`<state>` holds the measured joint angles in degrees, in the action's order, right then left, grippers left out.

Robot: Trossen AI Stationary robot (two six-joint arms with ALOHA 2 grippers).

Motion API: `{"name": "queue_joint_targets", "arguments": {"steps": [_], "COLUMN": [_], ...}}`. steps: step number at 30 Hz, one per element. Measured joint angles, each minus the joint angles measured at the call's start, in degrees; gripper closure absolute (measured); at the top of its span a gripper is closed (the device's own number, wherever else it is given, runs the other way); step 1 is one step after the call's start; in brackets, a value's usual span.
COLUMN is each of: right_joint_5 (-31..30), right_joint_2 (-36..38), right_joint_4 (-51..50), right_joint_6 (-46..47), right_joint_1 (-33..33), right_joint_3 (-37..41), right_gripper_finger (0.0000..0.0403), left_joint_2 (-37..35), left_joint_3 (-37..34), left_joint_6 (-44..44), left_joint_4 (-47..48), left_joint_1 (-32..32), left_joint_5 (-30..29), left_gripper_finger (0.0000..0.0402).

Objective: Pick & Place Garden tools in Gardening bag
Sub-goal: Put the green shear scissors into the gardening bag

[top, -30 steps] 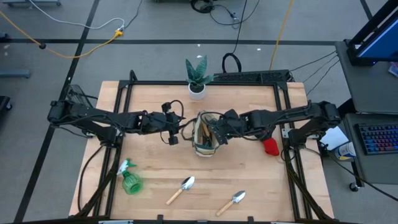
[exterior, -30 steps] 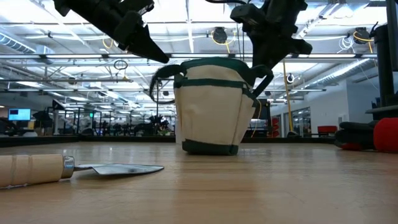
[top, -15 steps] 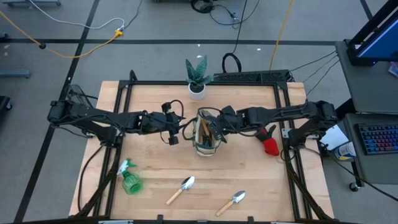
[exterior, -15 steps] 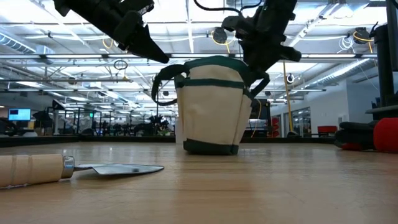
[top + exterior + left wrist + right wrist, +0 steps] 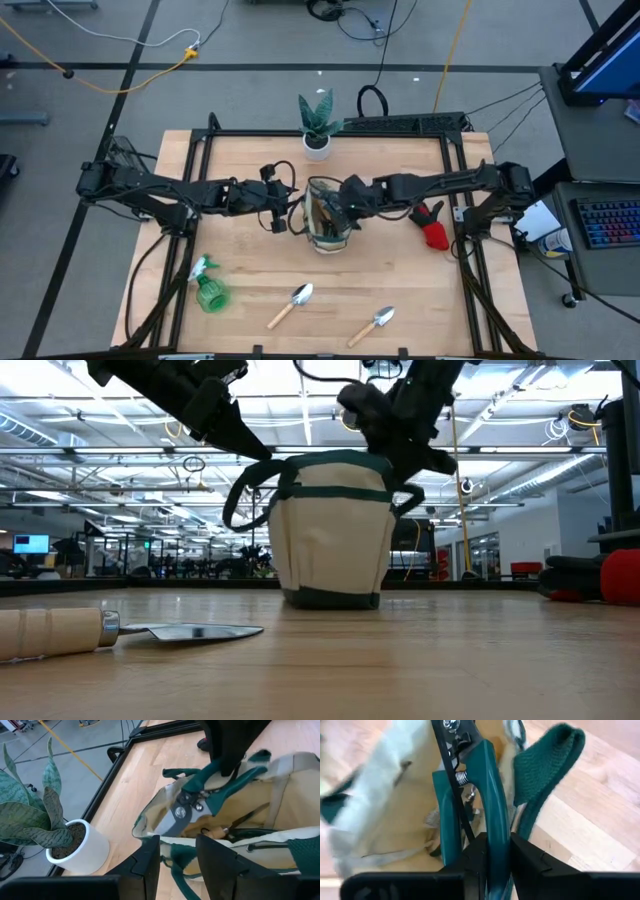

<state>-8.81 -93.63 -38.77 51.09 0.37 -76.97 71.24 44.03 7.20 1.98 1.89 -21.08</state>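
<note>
The pruners (image 5: 200, 802), gripped by their teal handles in the right claw (image 5: 487, 855), point blade-first into the gardening bag's (image 5: 328, 218) open mouth, their long axis slanting downward, while the left claw (image 5: 177, 857), part-open and empty, hovers beside the bag.

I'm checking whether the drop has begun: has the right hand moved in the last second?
Yes. In the high view the right hand, shut on the pruners, has shifted left, away from the red item, over the gardening bag.
</note>
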Motion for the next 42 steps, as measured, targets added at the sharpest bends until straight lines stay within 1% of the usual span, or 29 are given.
{"name": "queue_joint_targets", "arguments": {"steps": [3,6,8,14,18,25,29,36,39,40,42], "right_joint_5": [-0.1,0.1,1.4,0.1,1.4,1.6,3.1,3.2,8.1,10.3,12.1], "right_joint_2": [0.8,1.0,0.9,0.2,0.2,0.2,1.9,5.8,5.9,5.8,5.6], "right_joint_4": [2.8,3.0,3.3,-0.8,-3.1,-6.6,-6.4,-8.1,-10.0,-11.5,-16.4], "right_joint_6": [-1.1,-1.4,-2.3,-2.3,-2.3,-2.5,-4.8,-5.3,-5.1,-4.8,-4.5], "right_joint_1": [0.0,0.0,0.0,0.1,0.3,0.5,0.5,0.5,0.0,0.0,-0.1], "right_joint_3": [0.0,0.0,0.0,0.0,0.0,0.0,0.0,0.0,-0.3,-0.9,-3.2], "right_gripper_finger": [0.0345,0.0344,0.0343,0.0343,0.0342,0.0342,0.0342,0.0347,0.0348,0.0348,0.0348], "left_joint_2": [0.0,0.0,0.0,0.0,0.0,0.0,0.0,0.0,0.0,0.0,0.0], "left_joint_3": [0.0,0.0,0.0,0.0,0.0,0.0,0.0,0.0,0.0,0.0,0.0], "left_joint_6": [0.0,0.0,0.0,0.0,0.0,0.0,0.0,0.0,0.0,0.0,-0.1], "left_joint_4": [0.0,0.0,0.0,0.0,0.0,0.0,0.0,0.0,-0.1,-0.2,-0.4], "left_joint_1": [0.0,0.0,0.0,0.0,0.0,0.0,0.0,0.0,-0.1,-0.3,-0.7], "left_joint_5": [0.0,0.0,0.0,0.0,0.0,0.0,0.0,0.0,0.0,0.0,0.0], "left_gripper_finger": [0.027,0.027,0.027,0.027,0.027,0.027,0.027,0.027,0.027,0.027,0.027]}}
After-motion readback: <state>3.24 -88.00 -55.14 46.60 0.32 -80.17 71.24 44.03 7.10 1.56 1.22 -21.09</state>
